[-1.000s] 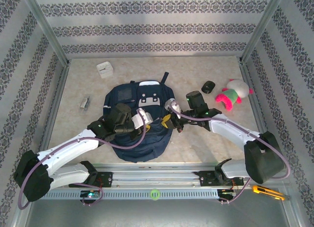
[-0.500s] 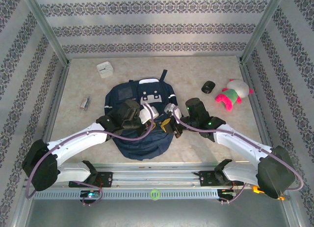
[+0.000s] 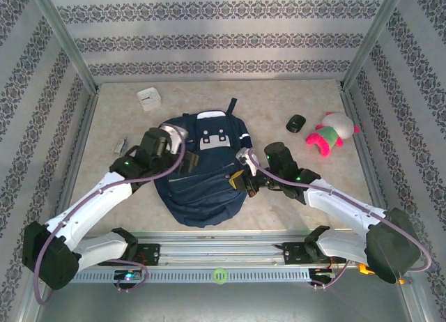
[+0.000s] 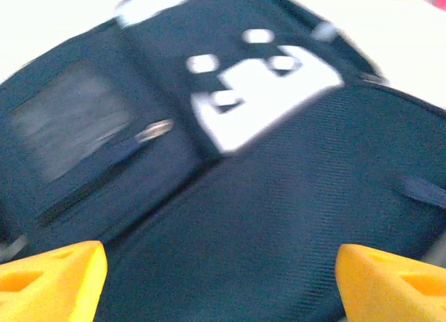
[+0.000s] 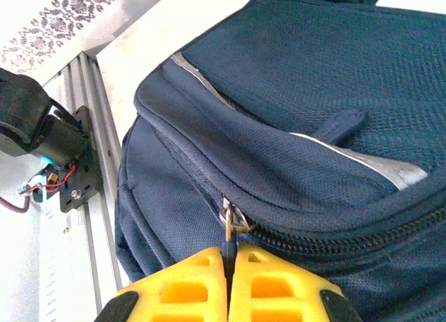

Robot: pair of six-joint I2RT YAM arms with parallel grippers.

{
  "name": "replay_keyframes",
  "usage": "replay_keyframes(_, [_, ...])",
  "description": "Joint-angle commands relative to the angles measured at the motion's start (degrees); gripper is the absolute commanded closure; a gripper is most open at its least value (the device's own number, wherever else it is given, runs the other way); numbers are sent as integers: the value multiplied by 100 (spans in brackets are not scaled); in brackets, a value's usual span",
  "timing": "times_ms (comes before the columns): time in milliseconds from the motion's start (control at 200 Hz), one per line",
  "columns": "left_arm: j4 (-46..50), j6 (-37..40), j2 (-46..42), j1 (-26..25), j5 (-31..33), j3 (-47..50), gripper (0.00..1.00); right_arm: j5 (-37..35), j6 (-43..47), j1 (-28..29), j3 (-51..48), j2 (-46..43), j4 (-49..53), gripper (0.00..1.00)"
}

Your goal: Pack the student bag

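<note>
"What is the table carrying?"

"I see a pale, marbled tabletop (image 3: 279, 102) with the student bag (image 3: 202, 175) lying flat on it, front pocket up."

"And around the bag?"

"Off the bag's far left corner, well apart, I have a small white box (image 3: 148, 99) with a dark mark on its top face. Left of the bag there is a small silvery item (image 3: 120, 146); I can't make out what it is. Right of the bag's top end sits a small black rounded object (image 3: 295, 123). Farther right of the bag lies a plush toy (image 3: 333, 134) in pink, white and green."
</note>
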State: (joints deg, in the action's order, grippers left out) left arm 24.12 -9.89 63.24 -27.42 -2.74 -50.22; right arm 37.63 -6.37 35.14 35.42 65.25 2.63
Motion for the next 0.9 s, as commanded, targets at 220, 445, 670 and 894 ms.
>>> replay_keyframes(220, [-626, -3394, -1161, 163, -449, 2083, 25, -676, -416, 486, -171, -445, 69, 100])
replay_keyframes(445, [-2702, -4002, -894, 17, -1141, 2404, 34, -1337, -661, 1178, 10, -369, 56, 100])
replay_keyframes(670, [-3523, -4204, -373, -510, -949, 2193, 37, -2024, -1056, 2069, 495, 183, -156, 100])
replay_keyframes(894, [-3682, -4297, -25, -895, -757, 1933, 37, -2543, -1657, 2653, 990, 1112, -756, 100])
